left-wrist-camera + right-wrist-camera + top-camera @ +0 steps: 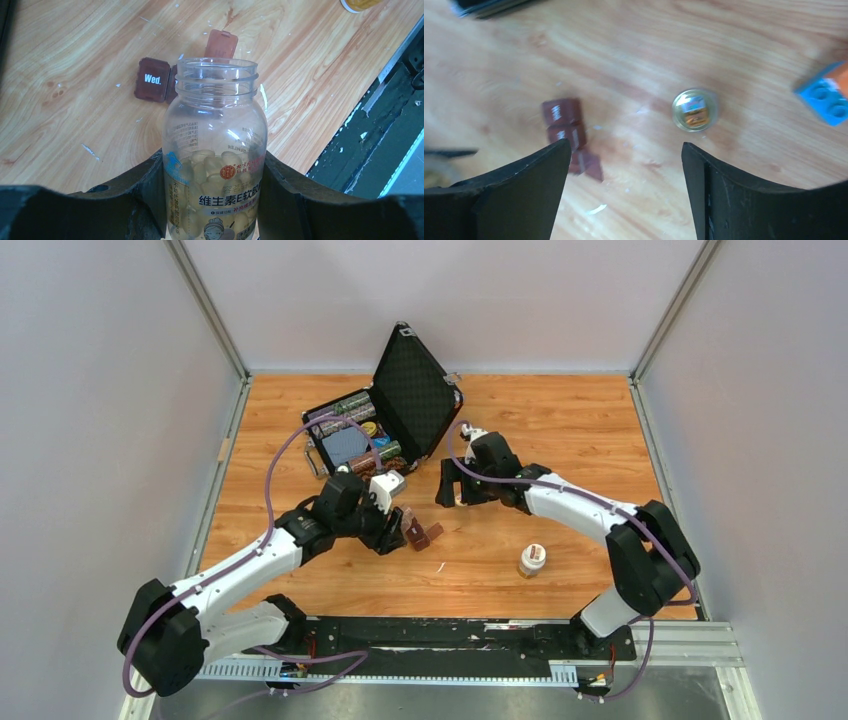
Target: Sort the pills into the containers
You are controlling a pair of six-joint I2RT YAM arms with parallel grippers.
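Table [560, 430]: wood-grain top, smooth, low sheen, flecked with white scuffs
Bottle [215, 150]: clear glossy plastic with a printed label
Pills [215, 162]: translucent pale-yellow softgels, shiny
Containers [152, 80]: brown plastic, smooth, semi-matt, open lid slightly translucent
Case [415, 390]: black, lid finely textured, matt
Small jar [694, 110]: shiny gold-toned top
Brick [826, 97]: smooth blue plastic

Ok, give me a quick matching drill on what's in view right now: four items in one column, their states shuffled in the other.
1. clear plastic pill bottle
2. dark brown three-compartment plastic pill strip
3. small round gold cap
4. black textured hard case

A. lid raised, items inside
B. lying by itself, apart from the strip
C. uncapped, gripped by the left end effector
D. one end lid flipped open, Wed. lid shut

Pairs: 1-C, 2-D, 3-B, 4-A
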